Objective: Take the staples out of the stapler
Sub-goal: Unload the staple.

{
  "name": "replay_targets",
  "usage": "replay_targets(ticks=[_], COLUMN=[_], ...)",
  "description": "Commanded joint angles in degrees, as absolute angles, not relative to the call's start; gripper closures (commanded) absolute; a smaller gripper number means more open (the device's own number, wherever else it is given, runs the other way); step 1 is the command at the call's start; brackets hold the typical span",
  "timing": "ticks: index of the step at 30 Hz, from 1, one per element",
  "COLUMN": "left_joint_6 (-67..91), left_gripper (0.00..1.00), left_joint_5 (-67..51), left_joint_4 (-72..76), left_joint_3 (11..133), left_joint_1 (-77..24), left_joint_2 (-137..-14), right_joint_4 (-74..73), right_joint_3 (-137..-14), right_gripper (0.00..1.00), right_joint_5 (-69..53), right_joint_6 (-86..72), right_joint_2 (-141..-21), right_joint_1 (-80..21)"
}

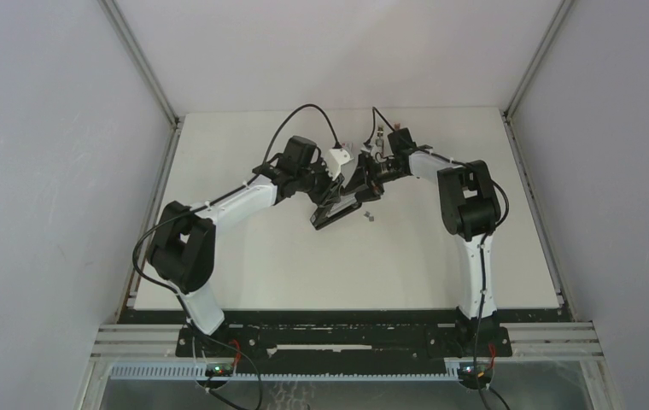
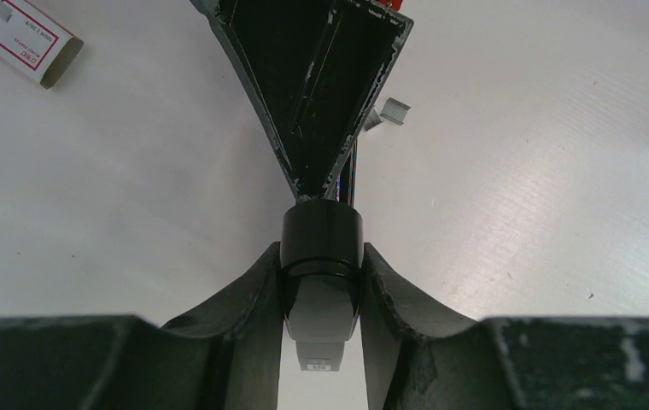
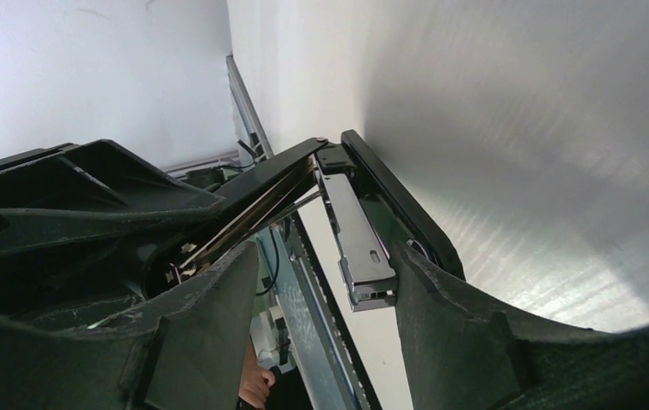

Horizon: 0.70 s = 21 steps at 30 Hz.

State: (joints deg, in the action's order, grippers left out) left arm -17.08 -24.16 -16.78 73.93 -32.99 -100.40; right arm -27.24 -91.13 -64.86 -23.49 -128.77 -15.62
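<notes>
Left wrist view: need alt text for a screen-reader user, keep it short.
The left gripper is clamped on the glossy black end of the stapler, with the right gripper's V-shaped finger above it. A short silvery strip of staples lies on the white table just right of it in frame; a red-and-white box sits top left.

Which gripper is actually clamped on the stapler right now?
The left gripper: its fingers pinch the rounded black end of the stapler. The right gripper stands open, straddling the metal rail.
</notes>
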Motion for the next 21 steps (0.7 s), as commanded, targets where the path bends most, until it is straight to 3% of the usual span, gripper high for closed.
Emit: replay_targets(ticks=[1, 15, 18, 21], left_joint_6=[-16.77, -17.31, -17.32, -17.39], left_gripper=[1.0, 1.0, 1.0, 1.0], left_joint_5=[-25.14, -26.54, -26.64, -26.63], left_joint_4=[-11.84, -11.87, -11.86, -11.82], left_joint_3=[73.65, 73.3, 73.3, 73.26], left_joint_1=[-33.4, -33.4, -33.4, -33.44], left_joint_2=[-95.89, -95.41, -95.21, -95.11], right_joint_4=[-23.39, -23.12, -22.95, -22.72], right_joint_3=[-90.79, -90.88, -90.88, -90.96], right_gripper=[0.42, 0.46, 0.55, 0.71], right_joint_5=[-68.64, -68.97, -69.19, -69.53], right_joint_6=[-26.17, -26.44, -26.57, -26.63], right_joint_2=[-129.45, -131.4, -131.69, -131.96], right_joint_1=[-16.71, -17.84, -17.92, -18.02])
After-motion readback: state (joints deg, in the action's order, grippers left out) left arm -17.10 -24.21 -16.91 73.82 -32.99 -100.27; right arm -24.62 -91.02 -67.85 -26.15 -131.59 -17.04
